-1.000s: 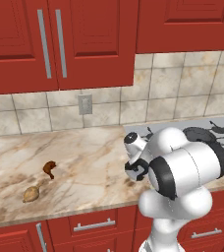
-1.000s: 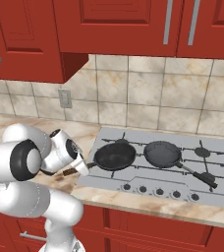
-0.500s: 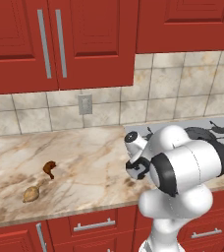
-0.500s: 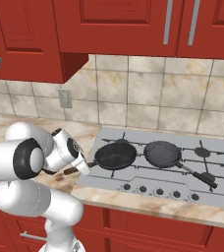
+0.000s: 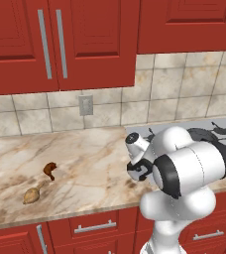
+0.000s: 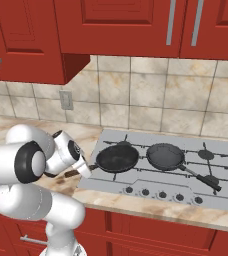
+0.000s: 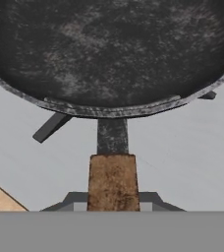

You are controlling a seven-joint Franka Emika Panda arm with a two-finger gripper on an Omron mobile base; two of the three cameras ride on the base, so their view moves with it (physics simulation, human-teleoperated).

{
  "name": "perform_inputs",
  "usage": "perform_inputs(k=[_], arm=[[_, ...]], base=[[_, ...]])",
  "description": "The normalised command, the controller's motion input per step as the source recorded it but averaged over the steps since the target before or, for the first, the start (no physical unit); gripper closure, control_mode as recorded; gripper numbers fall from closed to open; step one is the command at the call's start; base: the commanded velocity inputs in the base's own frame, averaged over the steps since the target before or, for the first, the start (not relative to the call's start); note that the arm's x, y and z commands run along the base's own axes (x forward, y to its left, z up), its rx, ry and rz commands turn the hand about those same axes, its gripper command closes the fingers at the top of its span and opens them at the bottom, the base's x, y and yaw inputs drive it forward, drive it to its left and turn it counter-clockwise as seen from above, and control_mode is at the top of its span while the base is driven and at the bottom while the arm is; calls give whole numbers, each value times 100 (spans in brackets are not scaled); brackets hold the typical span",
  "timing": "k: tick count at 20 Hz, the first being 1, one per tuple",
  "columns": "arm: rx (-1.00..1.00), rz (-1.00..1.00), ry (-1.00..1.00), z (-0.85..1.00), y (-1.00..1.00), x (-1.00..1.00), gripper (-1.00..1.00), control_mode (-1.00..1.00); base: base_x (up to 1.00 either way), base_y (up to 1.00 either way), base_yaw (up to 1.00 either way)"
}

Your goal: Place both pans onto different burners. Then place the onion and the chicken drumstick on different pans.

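The wider black pan (image 6: pixel 117 158) rests on the left burner of the cooktop (image 6: pixel 110 182), its brown wooden handle (image 6: pixel 75 172) pointing left. My gripper (image 6: pixel 84 170) is shut on that handle. In the hand view the handle (image 7: pixel 113 179) runs between my two fingertips (image 7: pixel 75 200), with the pan's bowl (image 7: pixel 109 49) just ahead of my gripper (image 7: pixel 113 201). The smaller dark-grey pan (image 6: pixel 165 156) sits on the middle burner, handle pointing right and forward. Far to the left on the counter lie the chicken drumstick (image 5: pixel 49 170) and the onion (image 5: pixel 31 195). My hand (image 5: pixel 136 172) is at the cooktop's left edge.
Two bare burners (image 6: pixel 207 153) lie at the cooktop's right end, and a row of knobs (image 6: pixel 162 195) runs along its front. The marble counter (image 5: pixel 90 163) stretches between the food and the cooktop. Red cabinets (image 5: pixel 60 44) hang overhead, with a wall outlet (image 5: pixel 85 104) on the tiles.
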Motion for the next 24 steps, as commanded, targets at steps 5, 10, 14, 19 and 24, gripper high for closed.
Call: perform_inputs(k=[5,10,14,19,24], arm=[[0,0,0,0,9,-2,100,-100],[0,0,0,1,3,0,100,-100],[1,0,1,5,0,0,100,-100],[1,0,2,3,0,0,100,-100],[0,0,1,0,0,0,100,-100]], base=[[0,0,0],[0,0,0],[0,0,0],[0,0,0],[0,0,0]])
